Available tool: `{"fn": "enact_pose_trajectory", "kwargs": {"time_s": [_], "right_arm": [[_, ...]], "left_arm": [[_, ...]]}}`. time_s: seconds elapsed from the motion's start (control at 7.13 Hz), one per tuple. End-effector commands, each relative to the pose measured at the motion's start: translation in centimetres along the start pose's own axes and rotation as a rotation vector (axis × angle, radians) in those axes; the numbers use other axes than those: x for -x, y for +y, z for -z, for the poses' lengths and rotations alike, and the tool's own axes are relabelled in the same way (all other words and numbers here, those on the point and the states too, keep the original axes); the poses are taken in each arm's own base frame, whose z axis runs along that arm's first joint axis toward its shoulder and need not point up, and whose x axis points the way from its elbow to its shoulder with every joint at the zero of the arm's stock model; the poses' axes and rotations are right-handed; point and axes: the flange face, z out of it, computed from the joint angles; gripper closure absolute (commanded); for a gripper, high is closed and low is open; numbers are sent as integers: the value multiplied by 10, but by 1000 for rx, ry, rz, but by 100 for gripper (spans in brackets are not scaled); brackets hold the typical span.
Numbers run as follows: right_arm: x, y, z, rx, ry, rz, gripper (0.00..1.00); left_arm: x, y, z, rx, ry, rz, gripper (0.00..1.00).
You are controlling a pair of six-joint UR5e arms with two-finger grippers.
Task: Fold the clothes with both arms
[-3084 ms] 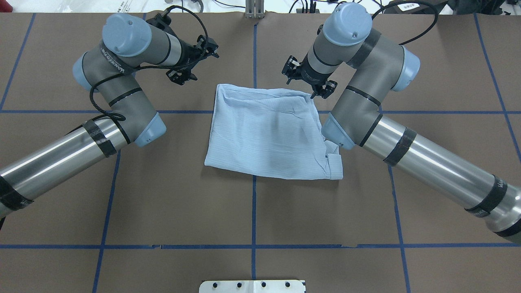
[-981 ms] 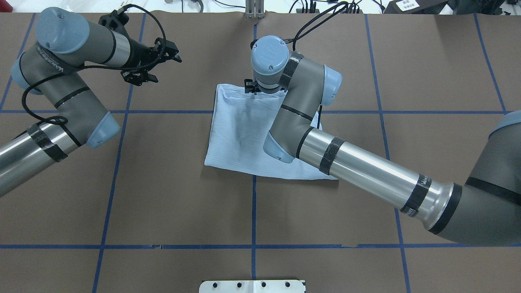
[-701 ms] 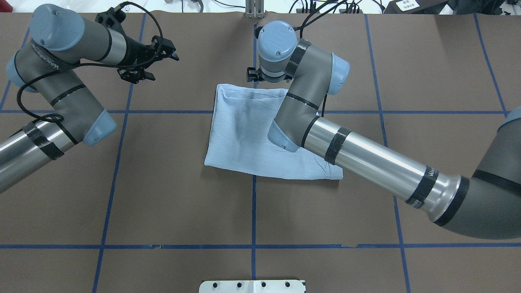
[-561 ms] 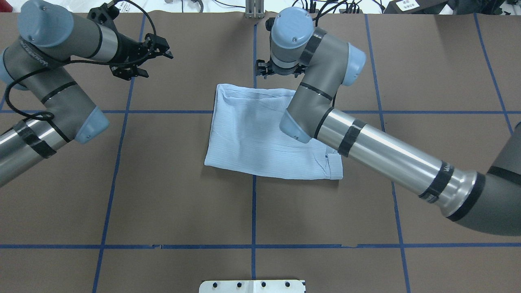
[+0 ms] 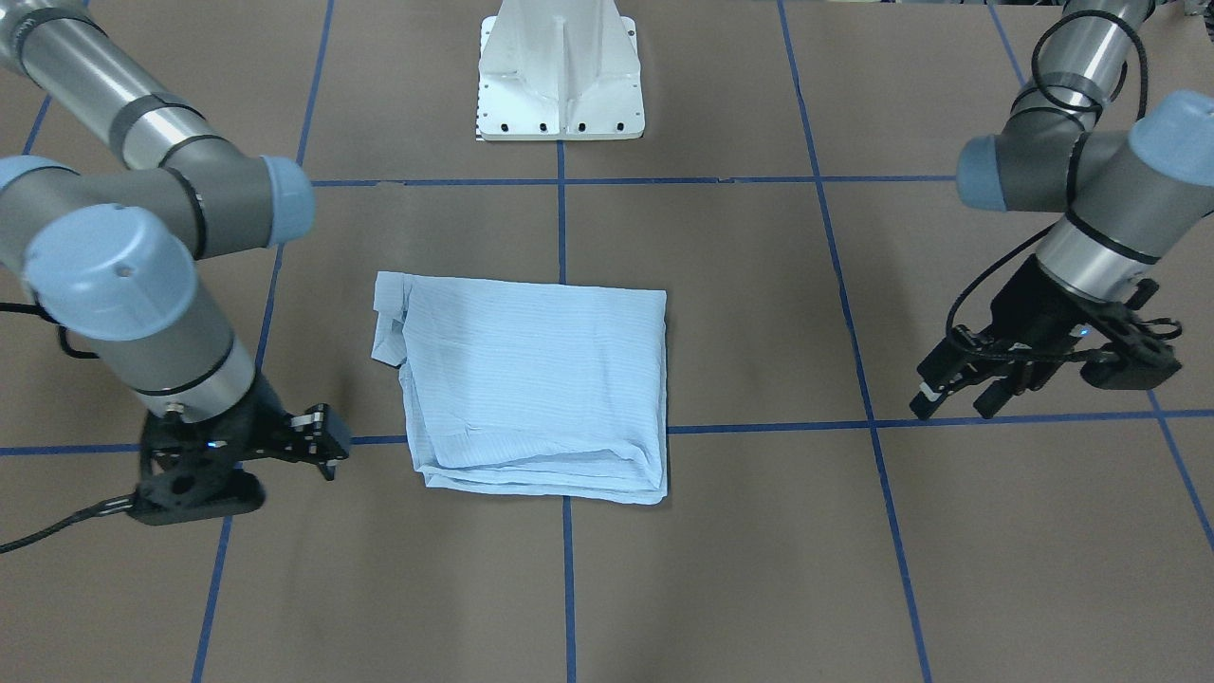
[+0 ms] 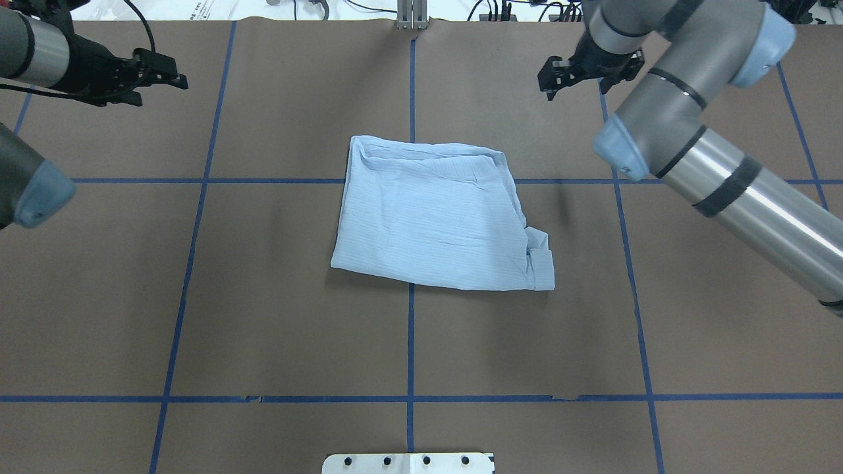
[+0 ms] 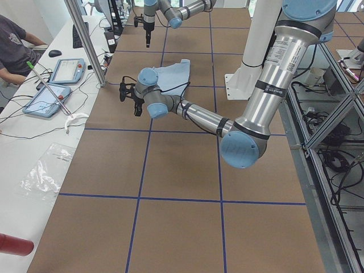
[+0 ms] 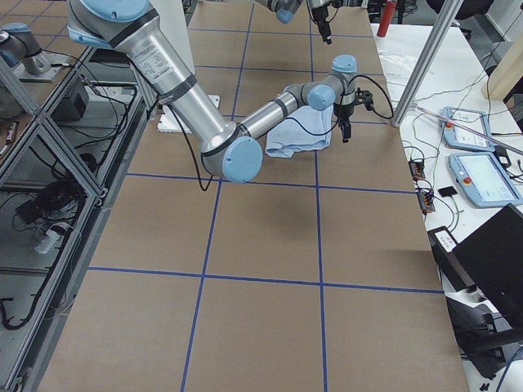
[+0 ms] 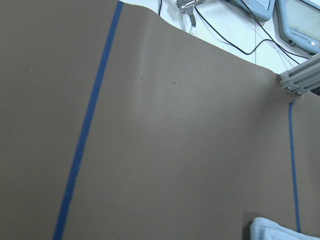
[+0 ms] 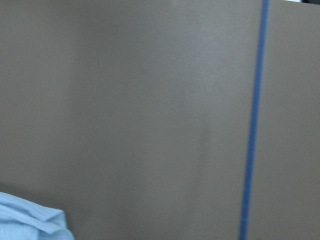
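The clothes, a pale blue shirt [image 6: 431, 217], lie folded into a rough rectangle at the table's middle, also seen in the front-facing view [image 5: 531, 389]. A cuff or collar piece sticks out at one near corner [image 6: 541, 253]. My left gripper [image 6: 176, 74] hovers open and holding nothing far off to the shirt's left, and shows in the front-facing view too [image 5: 953, 406]. My right gripper [image 6: 568, 78] is open and holds nothing, off the shirt's far right corner [image 5: 322, 441]. Each wrist view catches only a corner of the shirt [image 9: 280, 231] [image 10: 30, 220].
Brown paper with blue tape lines [image 6: 409, 342] covers the table. The white pedestal base [image 5: 560, 85] stands at the robot's side. A metal post [image 6: 409, 14] rises at the far edge. Beyond it a person [image 7: 14, 45] sits at a bench with tablets [image 7: 63, 71].
The right arm, which reached over the shirt's far edge, has swung back out to the right. The left arm has drawn further left. The shirt lies as before.
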Motion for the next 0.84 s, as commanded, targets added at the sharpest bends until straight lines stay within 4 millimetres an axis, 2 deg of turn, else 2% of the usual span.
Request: {"fn": "enact_pose_trajectory", "kwargs": {"time_s": [0.0, 0.14, 0.28, 0.42, 0.56, 0.7], "right_arm": [[-136, 21, 9, 37, 30, 69, 0], [-199, 38, 12, 68, 22, 107, 0], [-260, 63, 11, 100, -13, 133, 0], [-320, 86, 19, 109, -22, 159, 0], [-368, 112, 24, 118, -38, 187, 0], [-414, 139, 36, 112, -54, 170, 0]], "left_arm": [[69, -7, 37, 23, -120, -174, 0], [116, -1, 59, 40, -146, -268, 0], [159, 1, 81, 66, -154, -369, 0], [193, 6, 97, 75, -174, -438, 0], [220, 6, 112, 78, -200, -523, 0], [256, 13, 124, 107, -234, -611, 0]]}}
